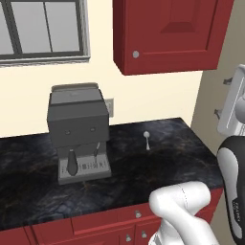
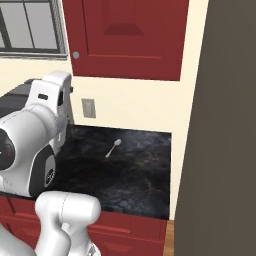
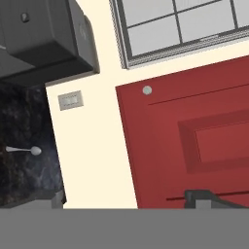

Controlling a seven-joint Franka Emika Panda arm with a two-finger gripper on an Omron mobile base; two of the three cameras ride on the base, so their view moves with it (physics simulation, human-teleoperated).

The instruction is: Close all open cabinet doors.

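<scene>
A dark-red cabinet door (image 1: 177, 28) with a recessed centre panel and a small silver knob (image 1: 136, 54) hangs on the wall above the counter. It appears to lie flat against its cabinet box. In the right base view the same cabinet door (image 2: 130, 35) faces me squarely. My gripper (image 1: 221, 97) is raised at the right, apart from the door and below its level, with its jaws wide open and nothing between them. In the hand view the cabinet door (image 3: 194, 136) lies ahead of my gripper (image 3: 129, 199), rolled sideways, with its knob (image 3: 147, 90) near the window.
A grey coffee machine (image 1: 76, 134) stands on the black stone counter (image 1: 158, 167), and a small spoon (image 1: 147, 139) lies to its right. A grey-framed window (image 1: 40, 28) is at the upper left. A tall dark panel (image 2: 225, 125) bounds the counter's right end. An outlet (image 2: 88, 107) sits on the wall.
</scene>
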